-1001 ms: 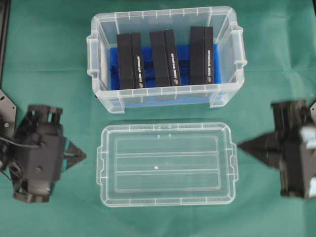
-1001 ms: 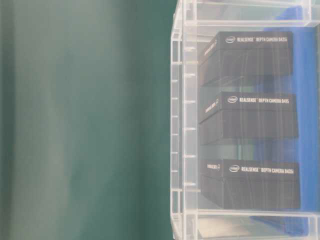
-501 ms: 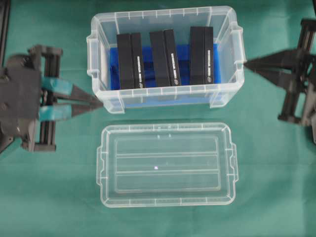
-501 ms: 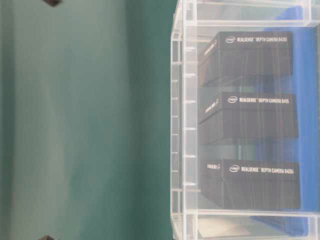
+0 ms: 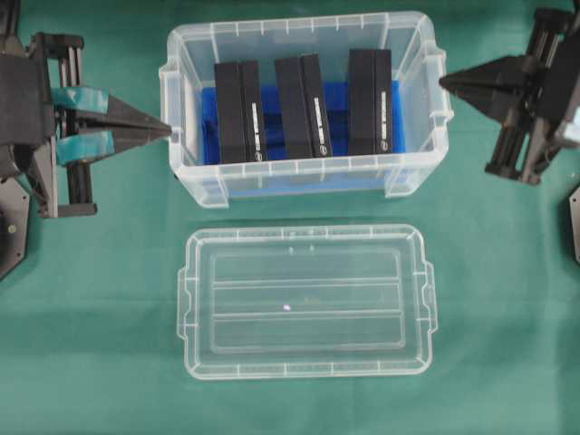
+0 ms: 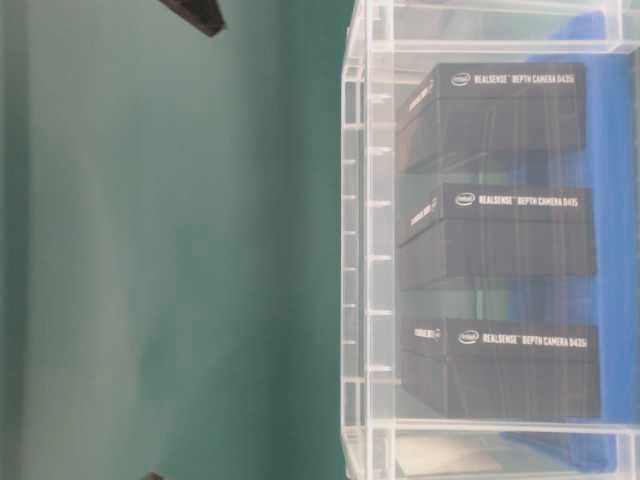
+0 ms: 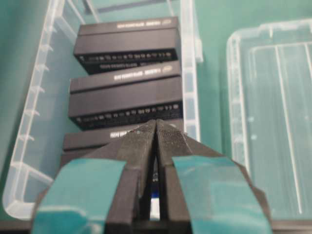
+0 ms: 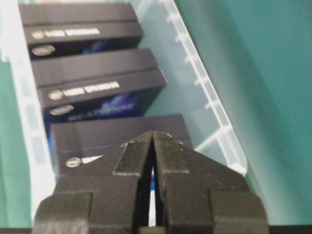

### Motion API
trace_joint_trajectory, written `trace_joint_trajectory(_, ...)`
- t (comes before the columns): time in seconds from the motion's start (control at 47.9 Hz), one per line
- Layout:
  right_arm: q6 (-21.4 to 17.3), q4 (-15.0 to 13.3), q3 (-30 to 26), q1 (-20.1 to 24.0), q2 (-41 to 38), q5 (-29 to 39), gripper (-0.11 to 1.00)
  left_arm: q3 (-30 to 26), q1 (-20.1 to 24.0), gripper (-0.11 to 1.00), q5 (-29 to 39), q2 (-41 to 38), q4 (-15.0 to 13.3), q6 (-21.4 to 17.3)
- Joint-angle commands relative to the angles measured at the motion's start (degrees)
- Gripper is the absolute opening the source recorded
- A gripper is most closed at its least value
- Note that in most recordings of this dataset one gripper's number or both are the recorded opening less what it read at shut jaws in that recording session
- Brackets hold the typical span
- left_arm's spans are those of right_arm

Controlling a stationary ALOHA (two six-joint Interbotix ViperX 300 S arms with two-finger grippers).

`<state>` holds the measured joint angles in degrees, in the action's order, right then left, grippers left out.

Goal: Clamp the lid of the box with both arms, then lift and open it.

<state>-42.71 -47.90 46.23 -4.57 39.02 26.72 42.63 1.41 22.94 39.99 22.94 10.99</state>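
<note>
The clear lid (image 5: 306, 301) lies flat on the green cloth in front of the box; it also shows in the left wrist view (image 7: 275, 112). The clear box (image 5: 186, 181) stands behind it, open, with a blue base and three black boxes (image 5: 308, 104). My left gripper (image 5: 169, 131), with teal tape on its fingers, is shut and empty, its tips at the box's left handle. My right gripper (image 5: 443, 83) is shut and empty, its tips at the box's right handle. Both grippers are well away from the lid. The wrist views show the left gripper (image 7: 155, 123) and right gripper (image 8: 153, 132) closed above the box.
Green cloth covers the table all around. The table-level view shows the box wall (image 6: 365, 240) with the black boxes (image 6: 500, 235) behind it, and a dark arm tip (image 6: 195, 14) at the top edge.
Both arms have swung from beside the lid back to the box's ends, and moved further back over the last half second. Lid and box have not moved.
</note>
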Motion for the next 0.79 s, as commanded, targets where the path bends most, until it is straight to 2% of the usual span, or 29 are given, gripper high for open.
trace_joint_trajectory(0.0,0.00,-0.35,0.26,-1.58,0.18,-2.72,0.00,0.44,0.70,0.01,-1.67,0.35,-0.35,0.09)
trace_joint_trajectory(0.334,-0.09,0.00,1.41,-3.34,0.26,-5.80,0.00,1.67,0.88,0.01,-2.46,1.41,-0.53,0.18)
trace_joint_trajectory(0.542,-0.18,0.44,2.46,-3.25,5.01,-5.80,0.00,3.08,-0.62,0.01,-1.85,6.33,-1.32,0.97)
trace_joint_trajectory(0.772,-0.18,3.52,3.87,-1.93,8.17,-7.91,0.00,3.52,-4.57,0.01,-1.23,9.14,-1.32,2.90)
